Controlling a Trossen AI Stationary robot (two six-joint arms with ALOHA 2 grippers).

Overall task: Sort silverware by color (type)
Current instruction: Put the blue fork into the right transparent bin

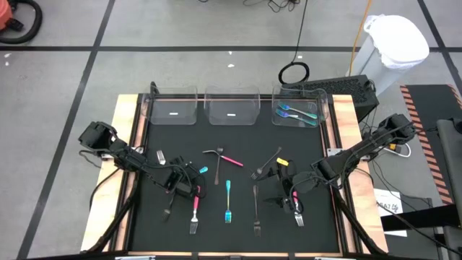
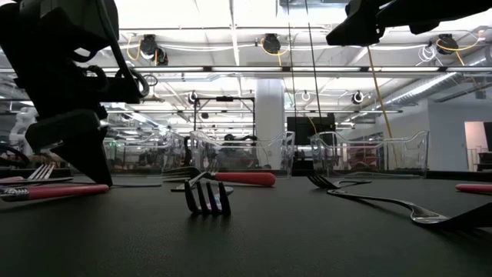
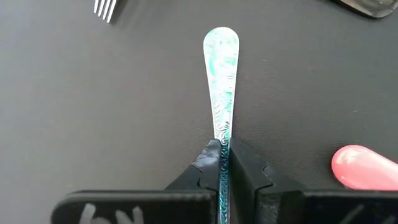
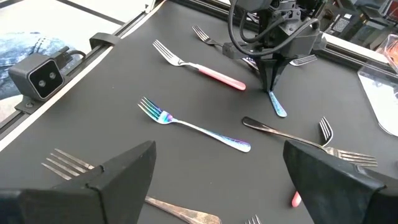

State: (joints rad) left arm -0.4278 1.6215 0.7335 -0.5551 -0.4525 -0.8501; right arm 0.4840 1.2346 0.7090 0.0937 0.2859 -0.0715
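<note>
Now the left gripper (image 3: 222,163) is pinching a teal-handled utensil (image 3: 221,87) lying on the black mat (image 1: 238,231) left of centre, while the right gripper (image 4: 217,168) is hovering wide open over forks at the right.

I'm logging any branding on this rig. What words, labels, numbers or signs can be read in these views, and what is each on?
None can be read with confidence.
White marks on the left pincer, seen in its own wrist view: cut off at the picture's edge, unreadable.
White labels on two clear bins: too small to read.
Printed sheet beside the table: too small to read.
</note>
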